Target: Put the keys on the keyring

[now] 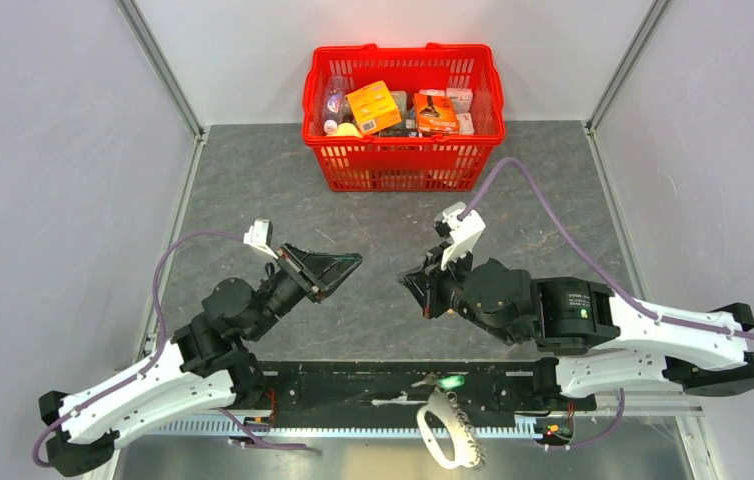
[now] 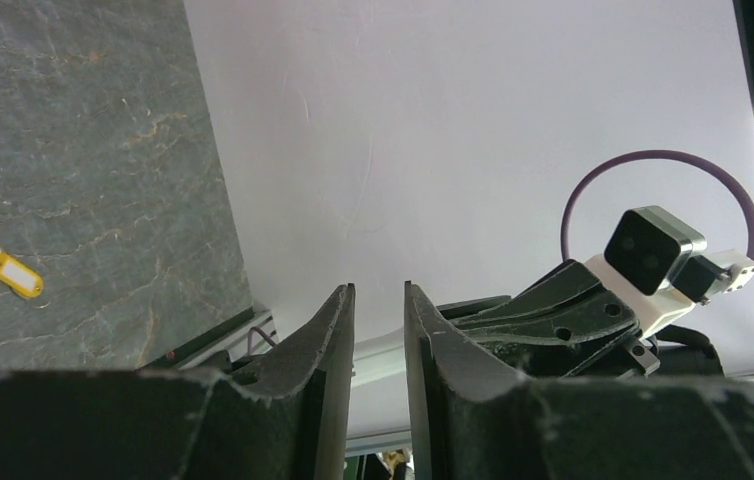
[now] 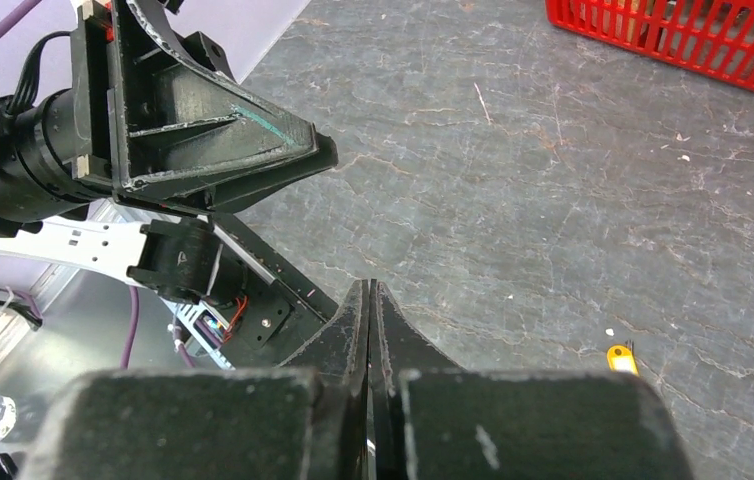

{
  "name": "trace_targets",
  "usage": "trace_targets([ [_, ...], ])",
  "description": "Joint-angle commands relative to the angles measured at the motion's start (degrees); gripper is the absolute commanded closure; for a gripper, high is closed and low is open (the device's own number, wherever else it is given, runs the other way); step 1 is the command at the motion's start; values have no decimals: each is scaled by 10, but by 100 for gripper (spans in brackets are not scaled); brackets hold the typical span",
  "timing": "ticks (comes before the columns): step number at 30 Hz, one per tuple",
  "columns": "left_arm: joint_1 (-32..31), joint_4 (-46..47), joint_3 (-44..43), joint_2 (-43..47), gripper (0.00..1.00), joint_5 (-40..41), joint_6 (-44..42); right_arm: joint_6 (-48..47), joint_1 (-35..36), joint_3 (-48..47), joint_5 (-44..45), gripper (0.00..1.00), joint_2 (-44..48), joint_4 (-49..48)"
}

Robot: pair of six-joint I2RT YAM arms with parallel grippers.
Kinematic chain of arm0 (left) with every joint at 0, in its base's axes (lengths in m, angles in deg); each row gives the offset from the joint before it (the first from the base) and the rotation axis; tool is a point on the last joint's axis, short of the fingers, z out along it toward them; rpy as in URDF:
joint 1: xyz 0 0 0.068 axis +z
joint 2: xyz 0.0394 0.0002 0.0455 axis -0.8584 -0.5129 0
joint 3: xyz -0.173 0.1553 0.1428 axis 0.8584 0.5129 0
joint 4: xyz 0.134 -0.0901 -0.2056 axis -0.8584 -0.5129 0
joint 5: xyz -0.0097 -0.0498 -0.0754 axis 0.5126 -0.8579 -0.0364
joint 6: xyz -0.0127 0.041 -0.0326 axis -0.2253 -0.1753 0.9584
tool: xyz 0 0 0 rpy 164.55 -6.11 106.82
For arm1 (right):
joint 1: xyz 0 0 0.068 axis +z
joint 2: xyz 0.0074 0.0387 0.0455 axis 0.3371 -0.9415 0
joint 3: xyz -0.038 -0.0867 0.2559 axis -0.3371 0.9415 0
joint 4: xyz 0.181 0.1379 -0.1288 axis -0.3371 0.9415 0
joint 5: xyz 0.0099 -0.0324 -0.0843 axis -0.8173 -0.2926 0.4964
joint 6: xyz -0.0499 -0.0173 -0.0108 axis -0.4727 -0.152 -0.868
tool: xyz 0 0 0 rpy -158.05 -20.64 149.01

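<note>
At the near edge, one green-tagged key lies beside the pale woven-strap keyring; one yellow-tagged key lies on the grey tabletop. My left gripper is parted, my right gripper clenched, both empty.

In the right wrist view the red basket is cut by the top and right edges; only a strip of its mesh wall shows. In the top view the packets inside the basket are too small to read. Well apart from the basket, toward the near edge, the green key is only a bright blur. Just past it from the basket, the keyring shows a pale strap; its thin ring is too small to tell.
</note>
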Motion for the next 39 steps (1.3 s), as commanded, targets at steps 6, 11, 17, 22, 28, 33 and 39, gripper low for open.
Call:
trace_targets([
  [6,-3,-22,-7,8,70,-21,4,11,-4,12,20,100,7,48],
  [11,-3,-41,37,38,69,9,8,51,-21,113,32,100,61,48],
  [17,-3,-65,23,18,68,-15,-16,87,-24,127,7,99,74,97],
  [22,-2,-70,34,16,68,-40,-25,122,-25,145,-12,71,78,139],
  [28,-3,-121,25,28,65,-51,-50,198,-30,184,-53,50,82,204],
  [33,-3,-152,12,44,56,-62,-79,268,-34,244,-150,37,97,237],
  [39,-3,-185,-1,51,47,-84,-110,337,-34,321,-224,35,115,253],
])
